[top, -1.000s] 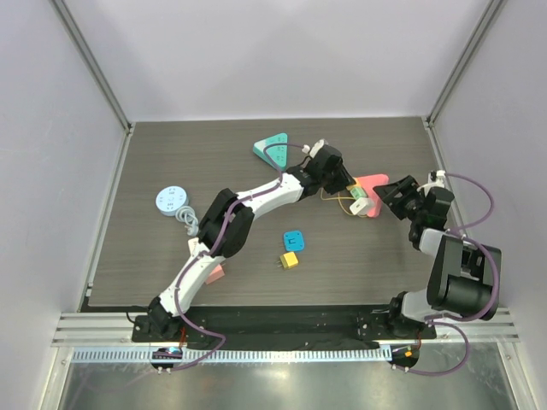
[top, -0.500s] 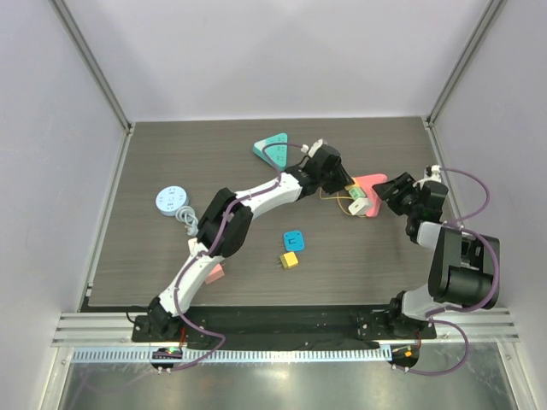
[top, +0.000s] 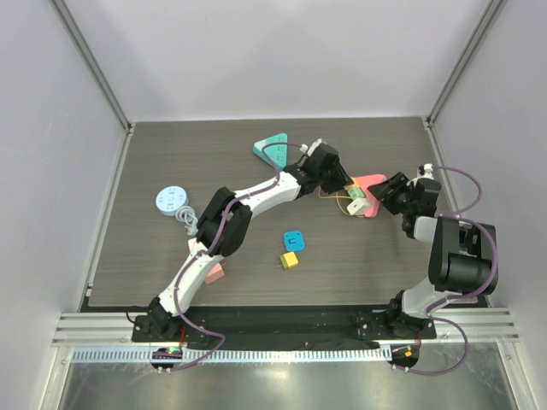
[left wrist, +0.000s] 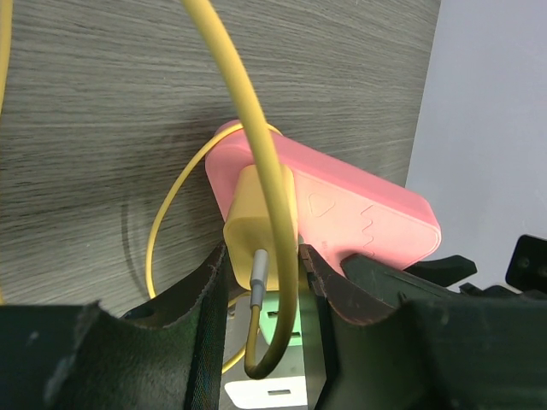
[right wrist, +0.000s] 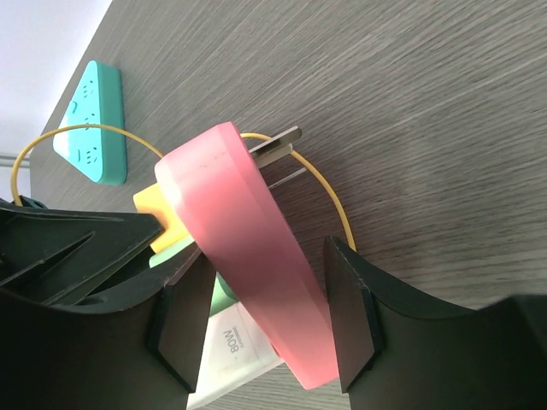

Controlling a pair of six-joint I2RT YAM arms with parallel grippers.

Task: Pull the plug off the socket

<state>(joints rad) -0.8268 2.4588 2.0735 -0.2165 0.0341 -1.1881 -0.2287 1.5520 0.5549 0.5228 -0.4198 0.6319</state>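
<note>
Plug (left wrist: 256,213), yellow, is held tight in the narrow jaws of the left gripper (left wrist: 261,260) and rests against the pink socket (left wrist: 350,205). The socket is placed between the jaws of the right gripper (right wrist: 265,290), at the right of the bench (top: 171,154). Whether it is squeezed cannot be told. A white block (right wrist: 235,342) is perhaps marked "80W". Metal pins (right wrist: 278,145) are shown only by the right wrist view.

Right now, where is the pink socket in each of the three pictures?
Top external: pink socket right of centre, toward the right side.
Left wrist: centre-right, just above the jaws.
Right wrist: centre, slanting between the jaws.
Shared landmark: the yellow cable looping beside it.
</note>
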